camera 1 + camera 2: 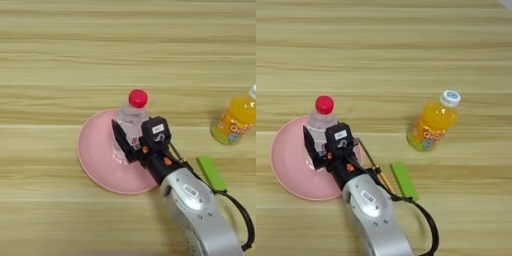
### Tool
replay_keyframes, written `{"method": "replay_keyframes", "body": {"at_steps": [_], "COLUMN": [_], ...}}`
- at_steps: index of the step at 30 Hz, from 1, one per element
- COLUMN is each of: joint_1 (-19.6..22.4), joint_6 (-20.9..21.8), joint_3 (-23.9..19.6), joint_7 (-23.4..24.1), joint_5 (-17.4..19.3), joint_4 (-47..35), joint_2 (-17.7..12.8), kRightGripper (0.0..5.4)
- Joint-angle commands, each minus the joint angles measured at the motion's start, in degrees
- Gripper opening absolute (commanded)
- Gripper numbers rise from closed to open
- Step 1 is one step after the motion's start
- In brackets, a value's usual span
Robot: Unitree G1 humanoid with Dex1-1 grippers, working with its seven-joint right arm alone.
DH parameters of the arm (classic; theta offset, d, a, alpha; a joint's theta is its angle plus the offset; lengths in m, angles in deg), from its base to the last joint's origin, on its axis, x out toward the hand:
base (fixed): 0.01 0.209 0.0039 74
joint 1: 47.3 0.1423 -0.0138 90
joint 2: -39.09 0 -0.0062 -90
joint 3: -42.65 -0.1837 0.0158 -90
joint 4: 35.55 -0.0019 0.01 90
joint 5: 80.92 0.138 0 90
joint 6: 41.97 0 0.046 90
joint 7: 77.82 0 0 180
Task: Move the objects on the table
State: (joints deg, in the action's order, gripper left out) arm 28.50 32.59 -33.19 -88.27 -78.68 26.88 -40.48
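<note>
A clear plastic bottle (131, 117) with a red cap stands upright on a pink plate (95, 150), toward the plate's far right side. My right gripper (131, 138) reaches in from the lower right, and its two black fingers press against the bottle's lower body, one on each side. The label is mostly hidden behind the fingers. A smaller orange-juice bottle (433, 125) with a white cap stands upright on the table (75, 50) to the right, well apart from the gripper.
A flat green strip (403, 181) lies on the wood just right of my silver forearm (373, 210). A black cable loops off the forearm toward the lower right. Bare wood stretches across the far half of the table.
</note>
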Motion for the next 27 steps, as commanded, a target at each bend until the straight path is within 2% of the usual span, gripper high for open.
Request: {"method": "replay_keyframes", "body": {"at_steps": [1, 14, 27], "joint_1": [2.38, 2.09, 1.92], "joint_6": [3.75, 4.38, 4.03], "joint_3": [-0.21, -0.20, -0.23], "joint_7": [0.12, 0.03, 0.00], "joint_5": [0.55, 0.24, 0.40], "joint_4": [-1.59, -1.11, -2.20], "joint_2": [1.09, 1.24, 1.20], "kRightGripper": [3.54, 5.37, 5.37]}}
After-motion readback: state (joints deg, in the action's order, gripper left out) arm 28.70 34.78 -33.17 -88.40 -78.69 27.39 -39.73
